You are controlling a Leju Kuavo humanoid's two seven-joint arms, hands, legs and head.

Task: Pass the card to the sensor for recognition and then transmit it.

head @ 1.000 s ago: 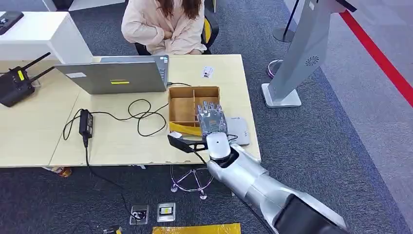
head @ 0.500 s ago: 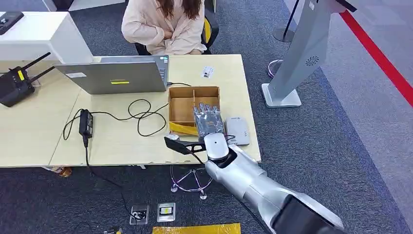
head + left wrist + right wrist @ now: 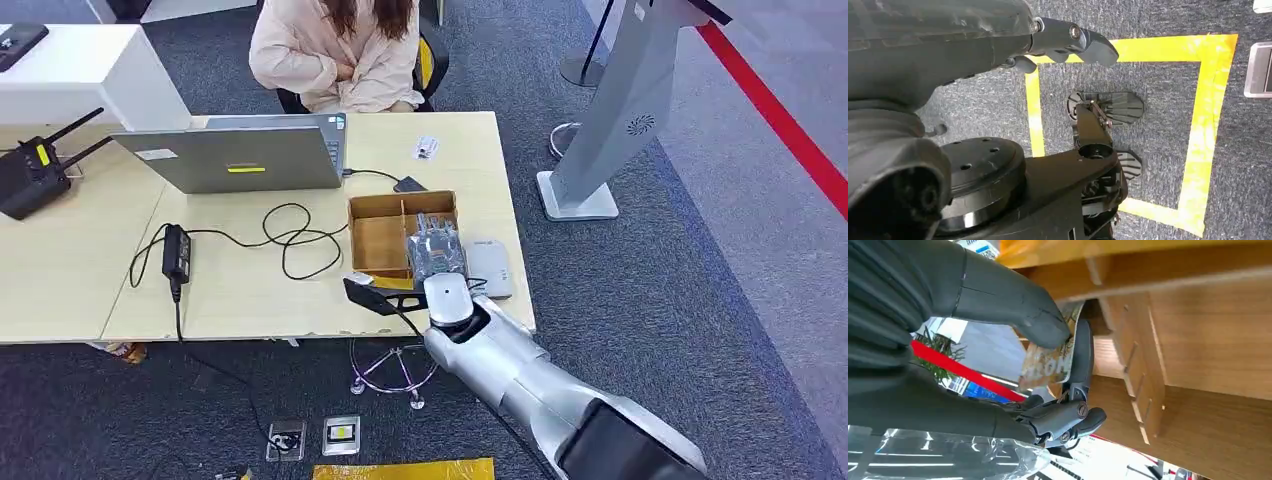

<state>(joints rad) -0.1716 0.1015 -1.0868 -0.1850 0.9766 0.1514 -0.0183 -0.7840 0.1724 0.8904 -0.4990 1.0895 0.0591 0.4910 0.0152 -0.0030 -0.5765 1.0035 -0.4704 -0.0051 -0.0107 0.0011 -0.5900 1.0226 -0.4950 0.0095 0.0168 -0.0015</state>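
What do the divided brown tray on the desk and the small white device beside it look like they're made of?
The divided brown tray looks like thin unfinished plywood or fibreboard: matte tan panels whose slotted tab joints appear in the right wrist view. The small white device seems to be smooth moulded plastic, with rounded corners and an even, faintly glossy surface.

The cardboard box (image 3: 385,232) has slid toward the lower right of the head view, so now it sits a bit farther down the table (image 3: 250,290) and a small dark thing (image 3: 409,185) by the laptop cable shows behind it. The right hand (image 3: 436,255) moved down and pinches a card (image 3: 1048,362) over the right compartment.
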